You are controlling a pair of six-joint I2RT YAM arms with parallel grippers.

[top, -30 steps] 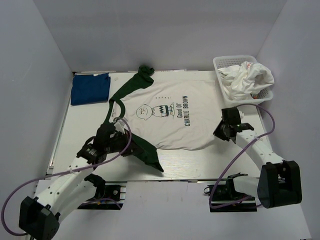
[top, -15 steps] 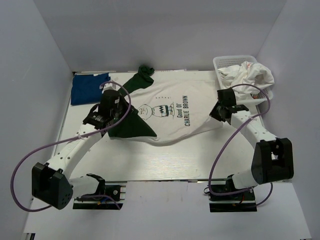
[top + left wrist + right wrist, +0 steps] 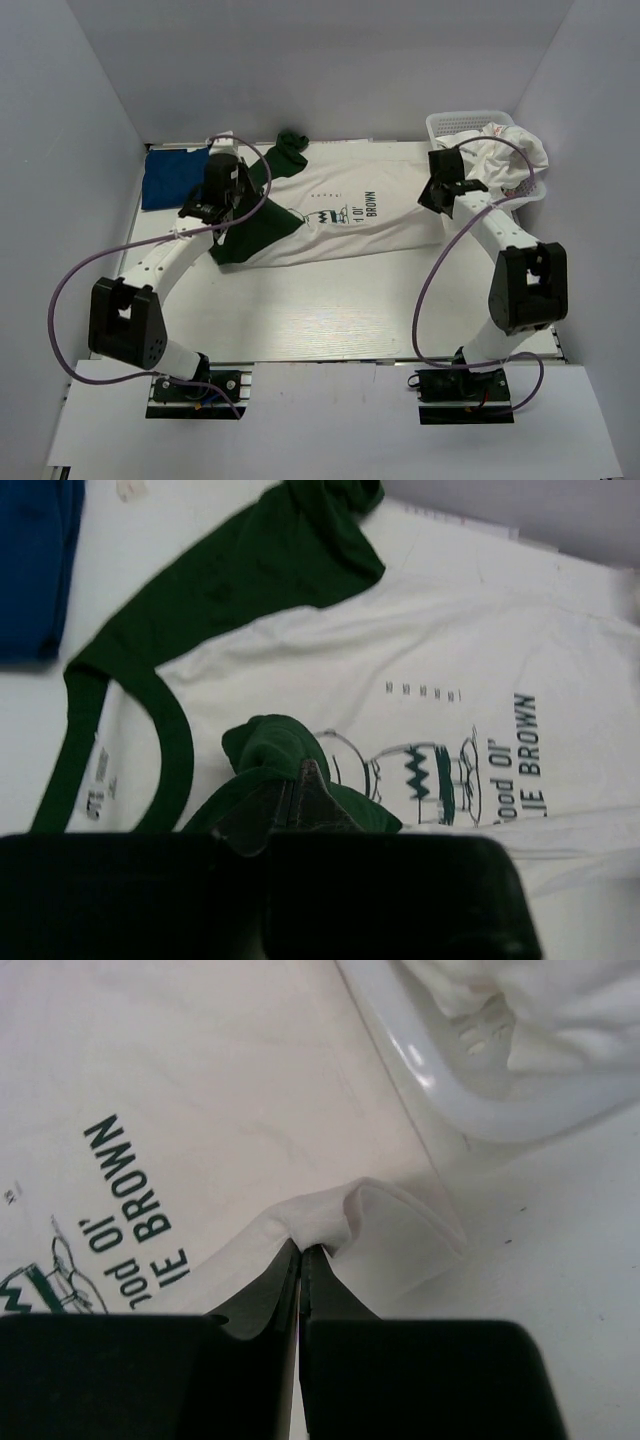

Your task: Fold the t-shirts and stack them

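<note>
We found the white cloth t-shirt with dark green sleeves (image 3: 340,235) at bench (image 3: 330,320) centre, half-folded. The left fingers (image 3: 318,802) pinched its sleeve and the right fingers (image 3: 255,1305) its hem. A folded dark blue shirt (image 3: 178,177) lay at ten o'clock. Crumpled white shirts (image 3: 500,155) waited in the white plastic lattice basket (image 3: 440,125) at two o'clock.

White tee with dark green sleeves (image 3: 340,235) stretches across mid-table, its near edge doubled over the print, one green sleeve bunched above the cartoon face. Dark blue tee (image 3: 178,178) sits folded flat in the far left corner. White tees (image 3: 500,155) are heaped in the basket (image 3: 447,123), spilling over its rim.
</note>
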